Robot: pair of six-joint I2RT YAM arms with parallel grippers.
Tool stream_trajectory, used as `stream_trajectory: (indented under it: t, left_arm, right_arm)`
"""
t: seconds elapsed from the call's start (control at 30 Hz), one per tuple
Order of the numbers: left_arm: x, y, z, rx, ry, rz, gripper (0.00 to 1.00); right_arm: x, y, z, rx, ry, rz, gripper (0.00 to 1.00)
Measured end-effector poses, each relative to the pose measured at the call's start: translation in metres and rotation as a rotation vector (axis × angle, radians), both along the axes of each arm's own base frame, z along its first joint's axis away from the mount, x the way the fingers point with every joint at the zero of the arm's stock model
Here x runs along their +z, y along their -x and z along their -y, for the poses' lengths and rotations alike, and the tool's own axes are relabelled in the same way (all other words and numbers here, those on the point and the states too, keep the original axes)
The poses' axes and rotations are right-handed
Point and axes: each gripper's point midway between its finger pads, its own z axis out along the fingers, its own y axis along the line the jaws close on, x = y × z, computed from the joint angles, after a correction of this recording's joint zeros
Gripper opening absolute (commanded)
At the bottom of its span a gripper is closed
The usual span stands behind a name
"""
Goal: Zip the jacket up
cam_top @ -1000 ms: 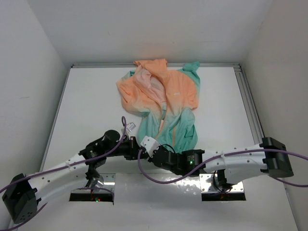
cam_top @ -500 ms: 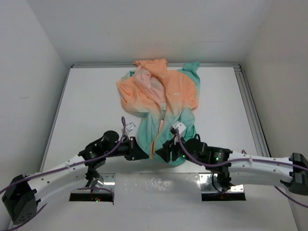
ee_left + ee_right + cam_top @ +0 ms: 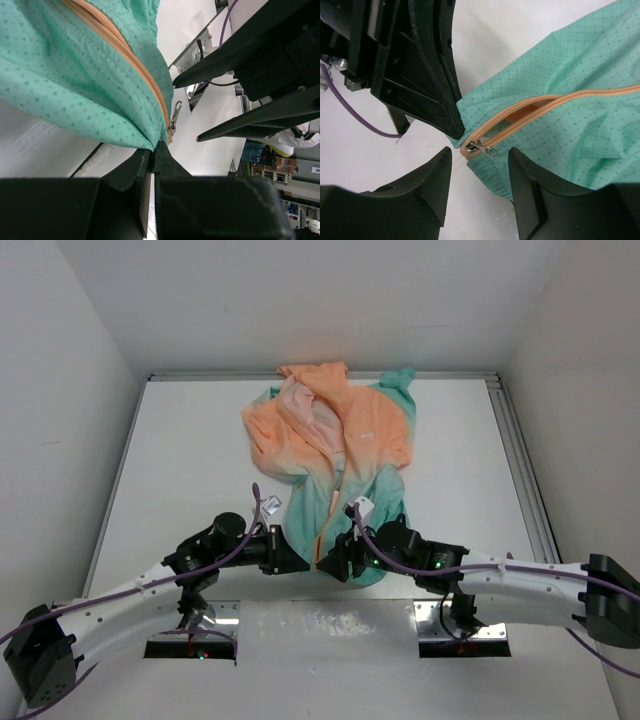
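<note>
The jacket (image 3: 345, 455) lies crumpled on the table, peach-orange at the far end and mint-teal at the near end, with an orange zipper (image 3: 328, 515) down its front. My left gripper (image 3: 154, 148) is shut on the bottom corner of the teal hem (image 3: 140, 137), right beside the zipper's lower end. The silver zipper slider (image 3: 480, 147) sits at the very bottom of the zipper; it also shows in the left wrist view (image 3: 174, 116). My right gripper (image 3: 480, 156) is open, its two fingers straddling the slider just below it without touching it.
The white table (image 3: 190, 460) is walled on three sides. A metal rail (image 3: 515, 455) runs along its right edge. Two cut-out openings (image 3: 190, 648) sit at the near edge by the arm bases. Purple cables (image 3: 258, 502) loop off both arms.
My right arm stayed over the teal hem, and its gripper has turned and opened to straddle the zipper slider. My left gripper has stayed clamped on the hem.
</note>
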Motion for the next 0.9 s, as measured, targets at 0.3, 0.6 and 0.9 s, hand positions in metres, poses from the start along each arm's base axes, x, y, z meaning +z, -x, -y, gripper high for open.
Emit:
stream_trajectory:
  t: [0.3, 0.6, 0.9]
  left_arm:
    - [0.002, 0.000, 0.001, -0.003, 0.009, 0.007, 0.00]
    - [0.003, 0.000, 0.001, -0.004, 0.012, 0.005, 0.00]
    - [0.004, 0.000, 0.002, -0.007, 0.016, 0.007, 0.00]
  right_arm:
    - [-0.011, 0.004, -0.004, 0.021, 0.022, -0.032, 0.44]
    - [-0.014, 0.004, -0.005, 0.023, 0.033, -0.038, 0.38]
    - [-0.006, 0.001, -0.011, 0.027, 0.026, -0.025, 0.35]
